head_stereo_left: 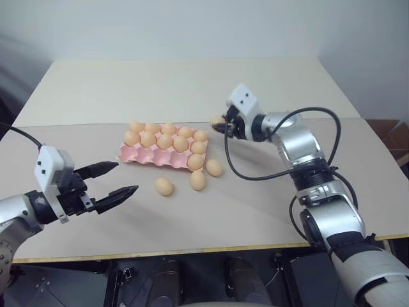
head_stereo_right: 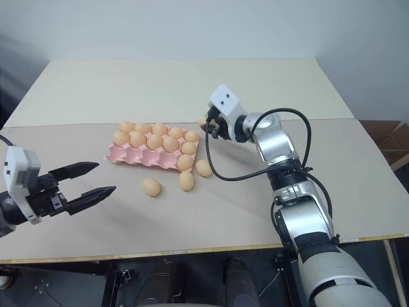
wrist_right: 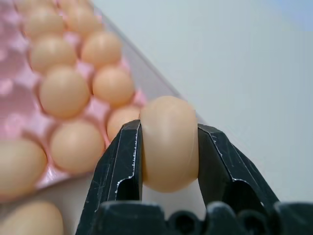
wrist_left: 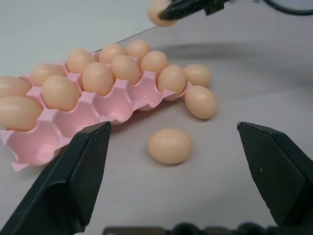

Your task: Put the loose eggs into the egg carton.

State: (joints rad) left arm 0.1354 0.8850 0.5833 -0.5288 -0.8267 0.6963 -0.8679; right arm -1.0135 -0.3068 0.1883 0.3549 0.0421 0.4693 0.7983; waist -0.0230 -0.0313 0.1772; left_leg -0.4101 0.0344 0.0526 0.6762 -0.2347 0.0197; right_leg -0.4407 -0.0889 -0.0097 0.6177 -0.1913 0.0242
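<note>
The pink egg carton (head_stereo_left: 137,155) lies mid-table with several tan eggs in its back rows and one in the right-hand cup of its front row; the other front cups are bare. Three loose eggs (head_stereo_left: 164,186) (head_stereo_left: 197,180) (head_stereo_left: 214,167) rest on the table by its near right corner. My right gripper (wrist_right: 169,126) is shut on another egg (wrist_right: 169,147), held in the air just right of the carton's far right corner (head_stereo_left: 217,119). My left gripper (head_stereo_left: 125,178) hangs open and empty near the front left, pointing toward the loose eggs (wrist_left: 169,146).
Two cream tabletops meet at a seam (head_stereo_left: 77,125) behind the carton. The table's front edge (head_stereo_left: 192,251) runs well below the loose eggs. A black cable (head_stereo_left: 255,176) loops from my right arm over the table.
</note>
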